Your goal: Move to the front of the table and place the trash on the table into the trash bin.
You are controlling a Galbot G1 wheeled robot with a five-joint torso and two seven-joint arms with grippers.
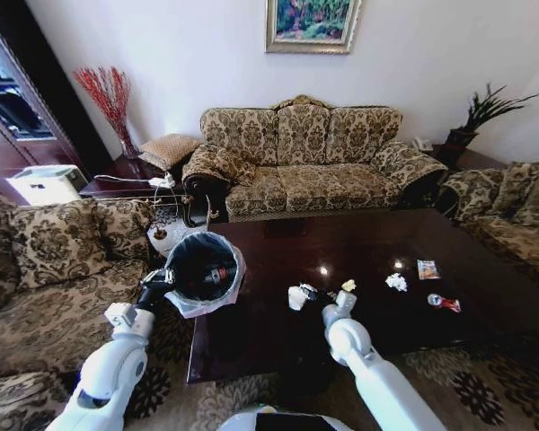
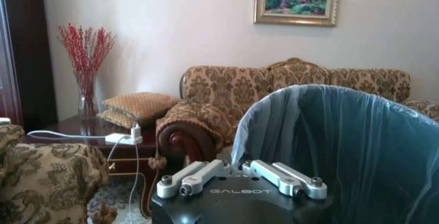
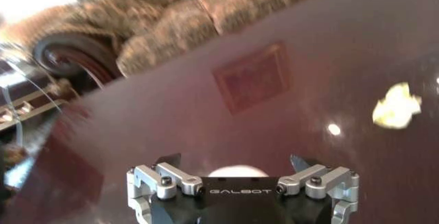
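Head view: your left gripper (image 1: 162,285) holds the bin (image 1: 204,269) by its rim at the table's (image 1: 359,247) left edge; a bottle (image 1: 217,275) already lies inside. Paper (image 1: 298,296), scraps and wrappers (image 1: 445,303) remain on the table. Left wrist view: fingers clamped on the rim. Right wrist view: right gripper (image 3: 237,168) open above white paper.

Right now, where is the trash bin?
In the head view the trash bin is held by the left pincer off the table's left edge, beside the left sofa.

Glossy dark-brown table (image 1: 359,251); black, whitish-lined trash bin (image 1: 204,269).
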